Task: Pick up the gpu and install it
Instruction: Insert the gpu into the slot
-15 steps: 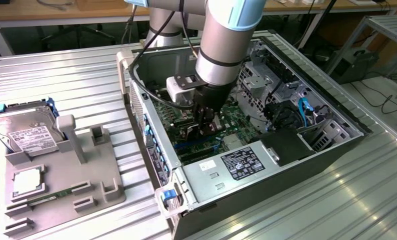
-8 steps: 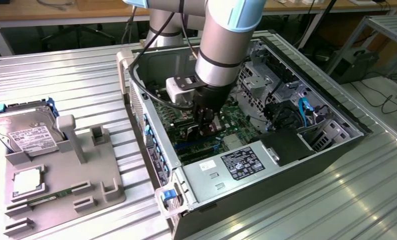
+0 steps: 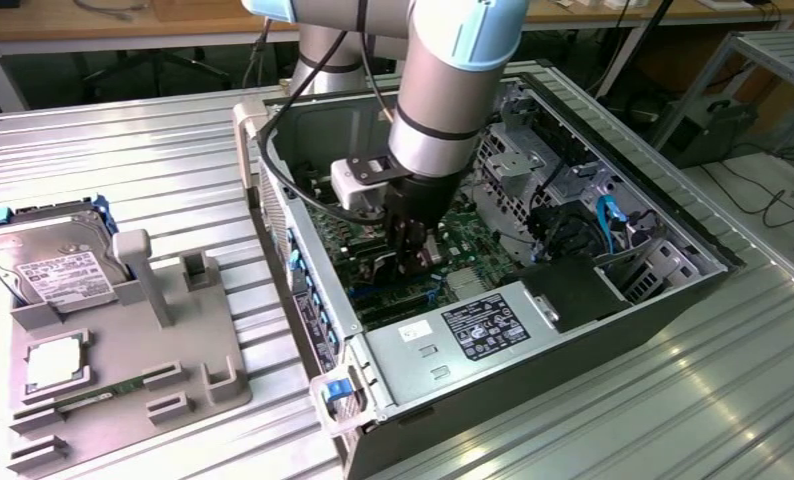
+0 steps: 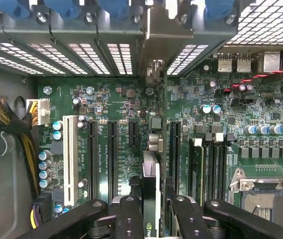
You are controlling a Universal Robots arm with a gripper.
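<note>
Item: gpu, thin black card, held edge-on between the fingers of the gripper, jaws pinched on its upper edge. Location: inside the open computer case, standing upright over the motherboard, its silver bracket against the rear slot wall. Handling, judged: light, stiff, fragile; best gripped along the top edge, clear of components and contacts

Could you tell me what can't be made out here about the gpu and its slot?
- Exterior view: the gpu's lower edge and the slot, hidden behind the tool and arm.
- Wrist view: the gpu is seen edge-on between the fingers; whether it is seated cannot be told.
</note>
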